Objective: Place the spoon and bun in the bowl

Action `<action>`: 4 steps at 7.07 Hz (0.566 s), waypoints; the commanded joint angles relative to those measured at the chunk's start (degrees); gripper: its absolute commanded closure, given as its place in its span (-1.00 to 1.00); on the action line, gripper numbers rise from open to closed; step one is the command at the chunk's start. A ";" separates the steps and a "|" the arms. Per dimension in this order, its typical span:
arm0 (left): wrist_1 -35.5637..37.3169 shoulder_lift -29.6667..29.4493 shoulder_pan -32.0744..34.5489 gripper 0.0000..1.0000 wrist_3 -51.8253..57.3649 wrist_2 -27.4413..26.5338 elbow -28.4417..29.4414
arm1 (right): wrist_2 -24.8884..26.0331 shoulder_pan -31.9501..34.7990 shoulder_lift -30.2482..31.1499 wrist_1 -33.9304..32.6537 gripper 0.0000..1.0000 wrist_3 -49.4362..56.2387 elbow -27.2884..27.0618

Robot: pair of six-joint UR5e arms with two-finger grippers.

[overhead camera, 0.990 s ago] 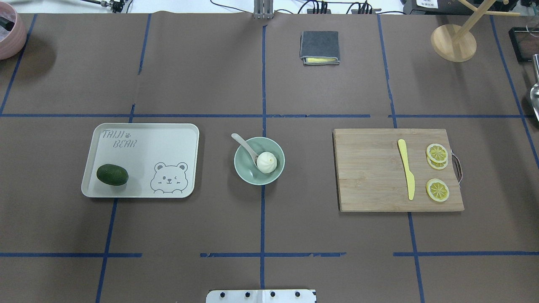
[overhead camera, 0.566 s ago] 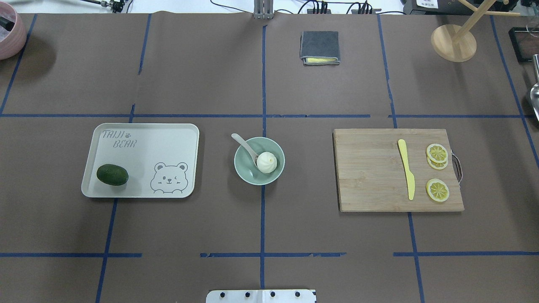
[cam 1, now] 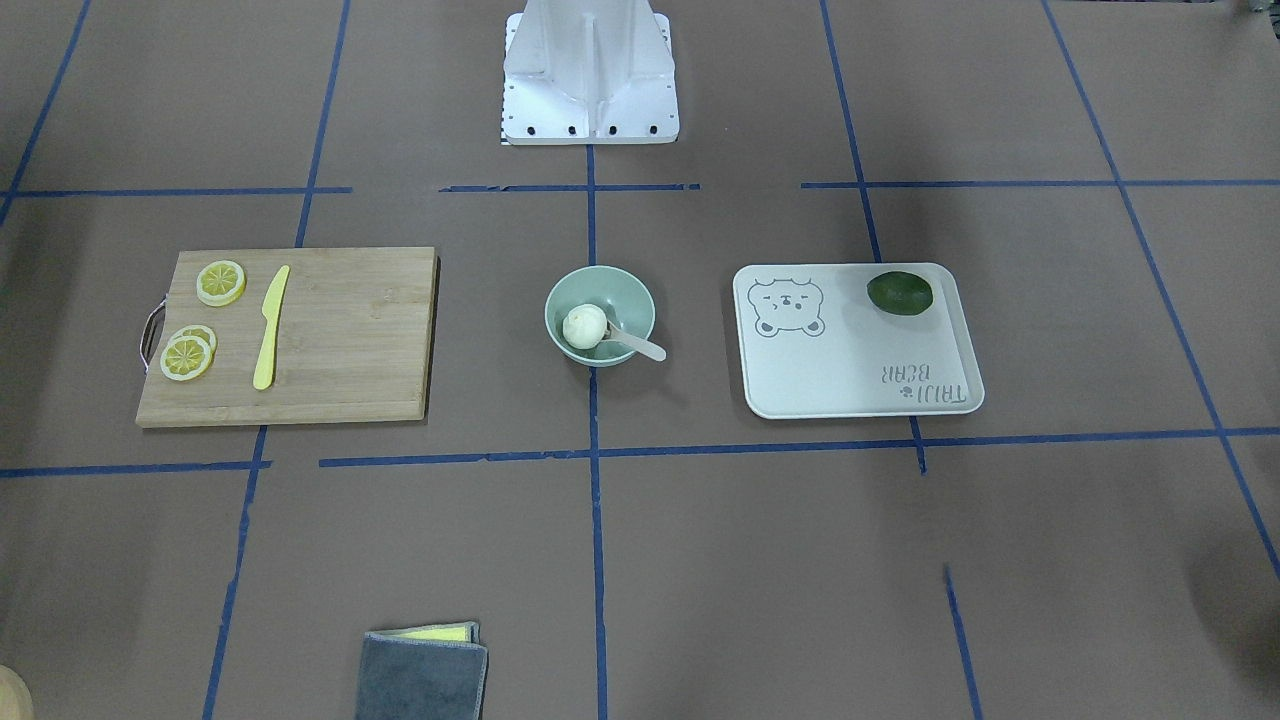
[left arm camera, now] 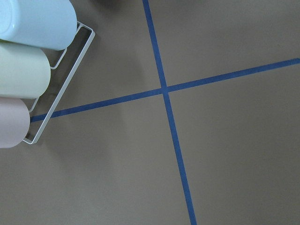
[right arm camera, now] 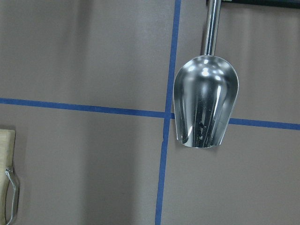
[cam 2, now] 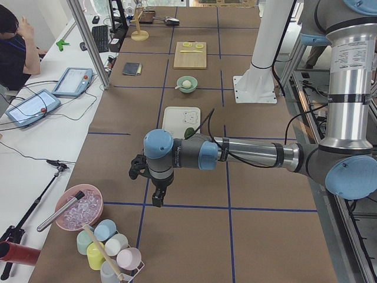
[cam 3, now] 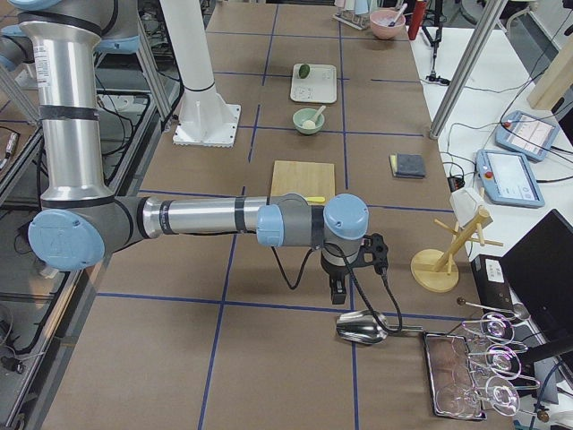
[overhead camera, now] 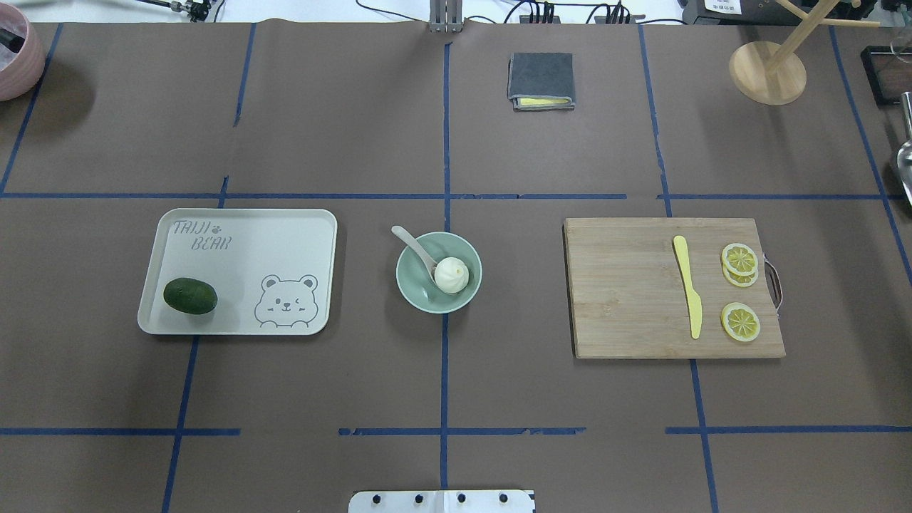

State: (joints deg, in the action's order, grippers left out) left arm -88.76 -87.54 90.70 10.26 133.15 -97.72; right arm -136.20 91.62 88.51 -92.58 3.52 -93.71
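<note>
The mint-green bowl (overhead camera: 412,288) stands at the table's middle. The white bun (overhead camera: 452,275) lies inside it. The pale spoon (overhead camera: 413,244) rests with its scoop in the bowl beside the bun and its handle over the far-left rim. The front-facing view shows the same bowl (cam 1: 600,290), bun (cam 1: 585,326) and spoon (cam 1: 640,346). My left gripper (cam 2: 158,200) shows only in the exterior left view, far from the bowl near the table's left end. My right gripper (cam 3: 338,296) shows only in the exterior right view, near the right end. I cannot tell whether either is open or shut.
A grey tray (overhead camera: 242,235) with a dark green fruit (overhead camera: 190,296) lies left of the bowl. A wooden board (overhead camera: 627,299) with a yellow knife (overhead camera: 688,285) and lemon slices (overhead camera: 740,321) lies right. A folded cloth (overhead camera: 541,80), a metal scoop (right arm camera: 205,103) and cups (left arm camera: 28,47) are near the edges.
</note>
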 commanded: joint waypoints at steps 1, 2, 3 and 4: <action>-0.10 0.00 0.00 -1.00 0.02 0.00 0.07 | 0.06 -0.12 0.00 -0.05 -1.00 -0.09 1.15; -0.10 -0.09 0.00 -1.00 0.02 0.00 0.07 | -0.38 -0.13 -0.44 0.04 -1.00 -0.09 2.99; -0.27 -0.18 -0.08 -1.00 0.02 0.00 -0.01 | -0.38 -0.13 -0.45 0.04 -1.00 0.09 2.75; -0.27 -0.09 -0.09 -1.00 0.02 0.00 -0.19 | -0.38 -0.13 0.34 0.04 -1.00 0.35 2.66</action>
